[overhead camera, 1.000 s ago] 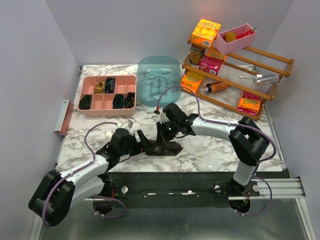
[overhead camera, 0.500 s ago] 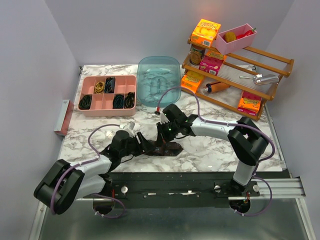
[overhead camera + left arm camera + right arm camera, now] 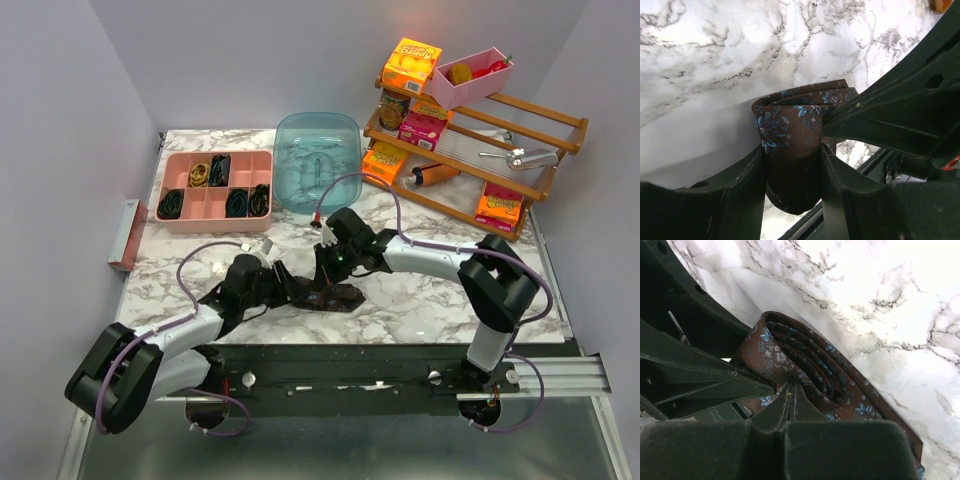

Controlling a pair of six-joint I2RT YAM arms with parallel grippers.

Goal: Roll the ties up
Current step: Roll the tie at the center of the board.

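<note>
**A:** Where is the tie [image 3: 338, 296] sitting?

**B:** On the table [image 3: 430, 310], near the front edge and about midway between the two arms. It is a flattened, partly wound roll, and both arms meet at it.

**A:** Which arm is nearer?

**B:** Neither, really (both are right on it). The left end effector [image 3: 288, 290] comes in from the left. In its wrist view its fingers [image 3: 747, 185] stand one on each side of the tie [image 3: 790, 125], against the fabric, so I read it as clamped on the tie. The right end effector [image 3: 790, 390] reaches in from the far side with its tips together, pushed at the coil. Whether a fold is pinched between them I cannot tell.

**A:** And how does it lie?

**B:** From above, its long axis runs left to right across the table. The wound end is toward the left arm, and a flatter strip seems to trail off to the right. The spiral of layers opens toward the right wrist camera.

**A:** So what does the next move turn on?

**B:** My guess is more winding, rightward along that strip, while the left fingers stop the coil springing loose.
</note>
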